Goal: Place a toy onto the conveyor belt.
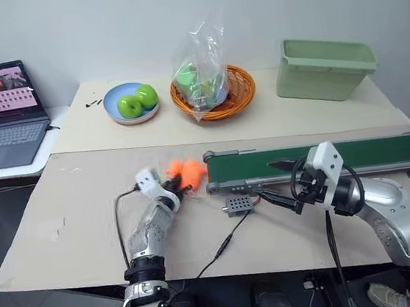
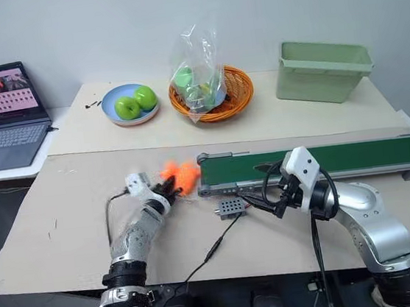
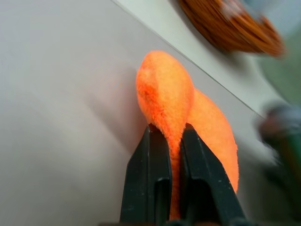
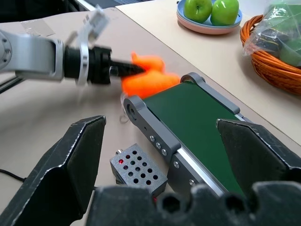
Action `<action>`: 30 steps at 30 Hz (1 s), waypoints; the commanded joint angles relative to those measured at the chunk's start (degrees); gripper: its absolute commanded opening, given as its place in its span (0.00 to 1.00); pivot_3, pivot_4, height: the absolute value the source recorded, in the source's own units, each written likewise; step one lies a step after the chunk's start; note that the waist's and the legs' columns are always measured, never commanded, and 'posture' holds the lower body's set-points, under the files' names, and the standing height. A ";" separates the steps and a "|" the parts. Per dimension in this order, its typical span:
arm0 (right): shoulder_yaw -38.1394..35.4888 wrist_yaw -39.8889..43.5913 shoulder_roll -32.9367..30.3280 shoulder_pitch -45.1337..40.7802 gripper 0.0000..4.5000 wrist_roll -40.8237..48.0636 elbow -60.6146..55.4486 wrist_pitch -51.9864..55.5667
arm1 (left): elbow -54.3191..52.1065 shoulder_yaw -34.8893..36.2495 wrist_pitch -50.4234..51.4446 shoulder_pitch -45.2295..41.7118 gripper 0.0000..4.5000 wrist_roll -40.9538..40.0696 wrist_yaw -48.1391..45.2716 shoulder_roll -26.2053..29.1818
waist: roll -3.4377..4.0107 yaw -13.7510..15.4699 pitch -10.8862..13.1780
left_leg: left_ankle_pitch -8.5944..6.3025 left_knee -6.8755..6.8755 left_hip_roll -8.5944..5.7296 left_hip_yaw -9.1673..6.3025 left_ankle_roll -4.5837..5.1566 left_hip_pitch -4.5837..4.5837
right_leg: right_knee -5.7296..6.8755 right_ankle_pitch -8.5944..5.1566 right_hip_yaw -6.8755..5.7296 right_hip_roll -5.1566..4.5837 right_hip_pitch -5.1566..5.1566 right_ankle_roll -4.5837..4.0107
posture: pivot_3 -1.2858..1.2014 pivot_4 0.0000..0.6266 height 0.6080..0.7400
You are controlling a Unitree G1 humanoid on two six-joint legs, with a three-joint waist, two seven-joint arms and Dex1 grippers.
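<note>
The orange toy (image 1: 188, 172) is a fuzzy, lobed thing just left of the conveyor belt's end roller. My left gripper (image 3: 175, 134) is shut on one of its lobes, and the black fingers (image 3: 148, 165) pinch the plush between them. The conveyor belt (image 1: 339, 157) is a dark green strip in a grey frame running off to the right. My right gripper (image 1: 283, 185) hovers open over the belt's near side, a little right of the toy, with nothing between its fingers (image 4: 66, 174). The right wrist view shows the left gripper (image 4: 136, 69) holding the toy (image 4: 150, 81) beside the roller.
A small grey control box (image 1: 239, 206) with a cable lies in front of the belt. At the back stand a blue plate (image 1: 113, 110) with two green apples, an orange basket (image 1: 243, 93) holding a plastic bag, and a pale green bin (image 1: 323, 68). A laptop (image 1: 0, 110) sits far left.
</note>
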 commanded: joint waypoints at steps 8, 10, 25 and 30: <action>-0.24 0.08 0.46 -1.56 1.00 -0.06 0.02 -1.73 | -6.65 -44.40 -41.60 -5.22 0.00 73.34 16.52 28.62 | 0.27 2.67 -0.15 | -0.09 -0.01 -0.13 -0.02 -0.29 -0.03 | -0.47 0.10 -0.11 -0.07 0.33 0.13 | 0.52 0.24 0.81; -0.08 0.04 0.64 -1.79 1.00 -0.22 0.18 -1.84 | -3.14 -47.17 -44.87 -6.21 0.00 75.85 18.63 29.56 | 0.30 2.11 -0.17 | -0.23 0.00 -0.16 0.10 -0.34 0.08 | -0.77 0.18 0.06 -0.09 0.57 0.25 | 0.52 0.24 0.81; -1.85 -2.56 1.05 1.70 1.00 0.04 -3.13 -1.68 | 27.26 -59.50 -55.03 -23.11 0.00 84.91 27.20 24.30 | 0.18 0.88 -0.07 | -0.28 0.13 -0.06 0.05 -0.34 -0.42 | -0.51 0.13 0.03 0.04 0.00 0.36 | 0.52 0.24 0.81; -2.18 -2.85 0.73 2.24 1.00 0.27 -3.65 -1.57 | 29.33 -59.52 -56.40 -24.56 0.00 83.30 28.39 23.45 | 0.17 0.52 -0.07 | -0.28 0.13 -0.05 0.06 -0.34 -0.43 | -0.51 0.13 0.03 0.04 -0.02 0.36 | 0.52 0.24 0.81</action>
